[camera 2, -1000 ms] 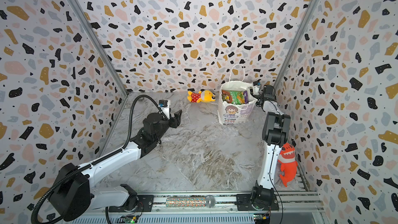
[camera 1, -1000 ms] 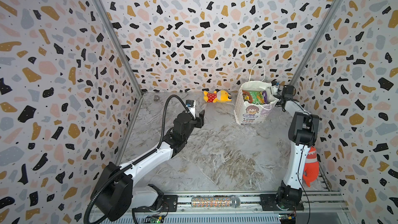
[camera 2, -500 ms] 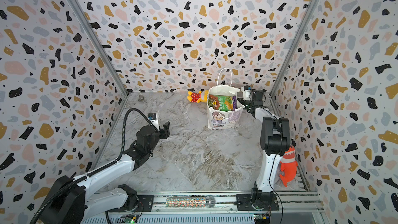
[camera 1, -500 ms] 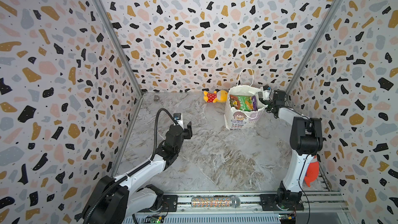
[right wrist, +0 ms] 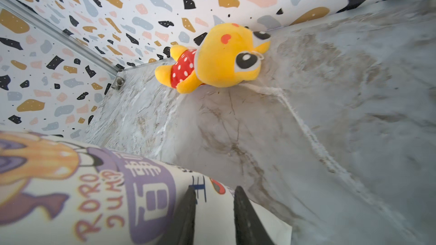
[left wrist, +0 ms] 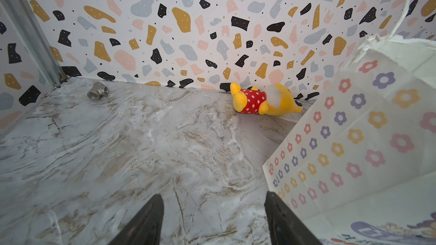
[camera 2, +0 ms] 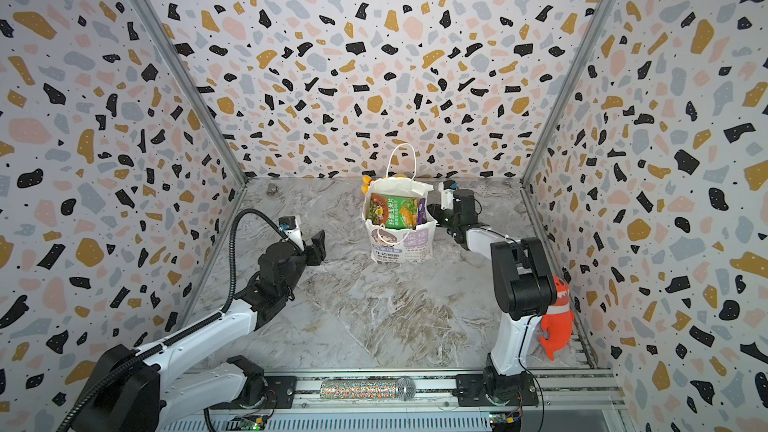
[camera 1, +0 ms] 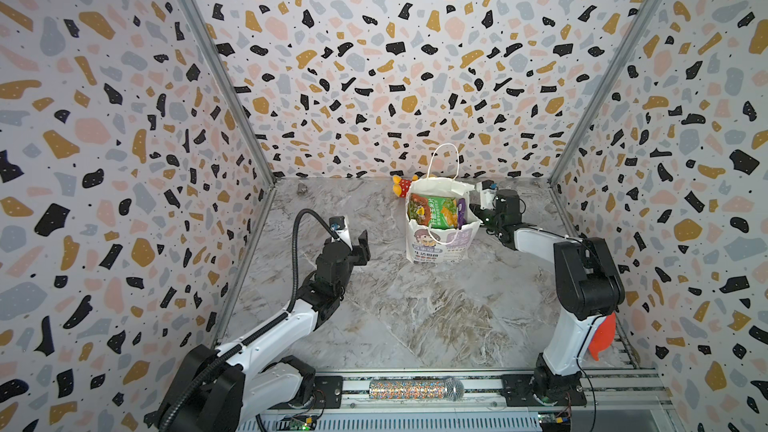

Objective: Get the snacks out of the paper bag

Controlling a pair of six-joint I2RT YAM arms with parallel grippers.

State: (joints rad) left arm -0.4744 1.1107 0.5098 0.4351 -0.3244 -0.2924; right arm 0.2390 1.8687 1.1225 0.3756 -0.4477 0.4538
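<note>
Snacks (camera 1: 434,211) now sit nearer centre as the right gripper (camera 1: 478,214), nipping the rim of the paper bag (camera 1: 440,245), drags it toward the open, empty left gripper (camera 1: 360,244).

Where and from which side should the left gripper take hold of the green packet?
Grip the top edge of the green packet, coming from above through the open mouth of the paper bag. The packet stands on end, with bag walls on every side, so probably only its upper edge is free. Close the fingers of the left gripper on its two flat faces.
</note>
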